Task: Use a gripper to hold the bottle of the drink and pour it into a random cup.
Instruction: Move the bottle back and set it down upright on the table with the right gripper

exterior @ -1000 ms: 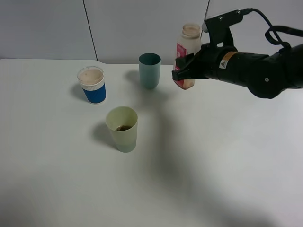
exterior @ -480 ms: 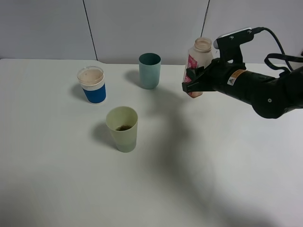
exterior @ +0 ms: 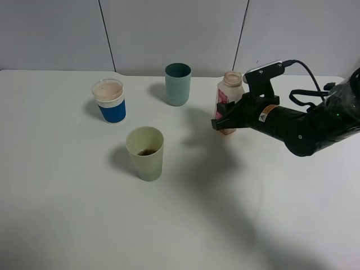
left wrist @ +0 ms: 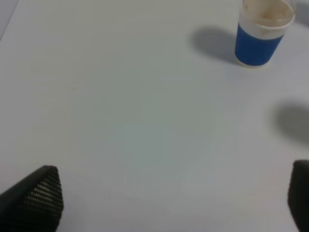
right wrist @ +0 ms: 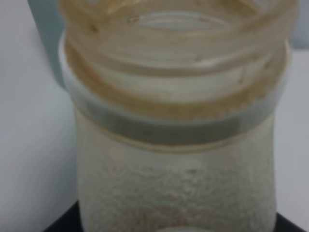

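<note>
The bottle of the drink (exterior: 229, 90) stands upright at the back right, its base at or just above the table. It is translucent with a pink-red label and an open wide neck. My right gripper (exterior: 224, 121) is shut on its lower part. The right wrist view is filled by the bottle's neck and body (right wrist: 176, 159). The pale yellow-green cup (exterior: 145, 153) stands left of the bottle and nearer the front, with a little dark liquid at its bottom. My left gripper (left wrist: 169, 203) is open and empty above bare table, and is outside the exterior view.
A teal-green tumbler (exterior: 178, 84) stands at the back, just left of the bottle. A blue cup with a white rim (exterior: 109, 101) stands further left and also shows in the left wrist view (left wrist: 260, 34). The white table (exterior: 185, 225) ends at a grey wall.
My right gripper has carried the bottle to the right and down, from raised in the air to table level. The cups have not moved.
</note>
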Controlling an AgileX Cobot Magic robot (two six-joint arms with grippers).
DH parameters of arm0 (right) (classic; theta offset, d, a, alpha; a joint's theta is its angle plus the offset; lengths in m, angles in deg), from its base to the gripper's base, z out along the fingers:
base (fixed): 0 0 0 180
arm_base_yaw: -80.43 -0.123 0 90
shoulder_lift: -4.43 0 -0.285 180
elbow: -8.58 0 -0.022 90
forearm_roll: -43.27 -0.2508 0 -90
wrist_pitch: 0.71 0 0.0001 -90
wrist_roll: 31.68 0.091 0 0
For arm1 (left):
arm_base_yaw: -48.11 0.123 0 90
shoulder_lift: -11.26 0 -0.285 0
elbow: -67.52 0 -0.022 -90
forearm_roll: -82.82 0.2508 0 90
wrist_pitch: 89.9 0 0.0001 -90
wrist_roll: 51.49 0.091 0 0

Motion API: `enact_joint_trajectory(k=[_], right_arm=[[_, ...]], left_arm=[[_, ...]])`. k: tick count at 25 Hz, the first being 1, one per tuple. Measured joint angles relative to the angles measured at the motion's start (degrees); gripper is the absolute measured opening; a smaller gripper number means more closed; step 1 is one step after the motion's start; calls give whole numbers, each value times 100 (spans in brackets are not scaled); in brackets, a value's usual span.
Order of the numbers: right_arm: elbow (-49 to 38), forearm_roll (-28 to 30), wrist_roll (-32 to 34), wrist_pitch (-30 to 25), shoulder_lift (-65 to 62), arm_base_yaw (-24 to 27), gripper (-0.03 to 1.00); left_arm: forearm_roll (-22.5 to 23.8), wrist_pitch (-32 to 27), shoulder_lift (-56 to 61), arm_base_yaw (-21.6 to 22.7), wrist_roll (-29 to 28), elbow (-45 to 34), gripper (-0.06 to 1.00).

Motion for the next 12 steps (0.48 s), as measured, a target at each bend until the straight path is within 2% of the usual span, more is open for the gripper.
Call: enact_joint_trajectory(k=[12], right_arm=[[0,0,104,107,56,4,38]], left_arm=[[0,0,0,0,0,0,93]])
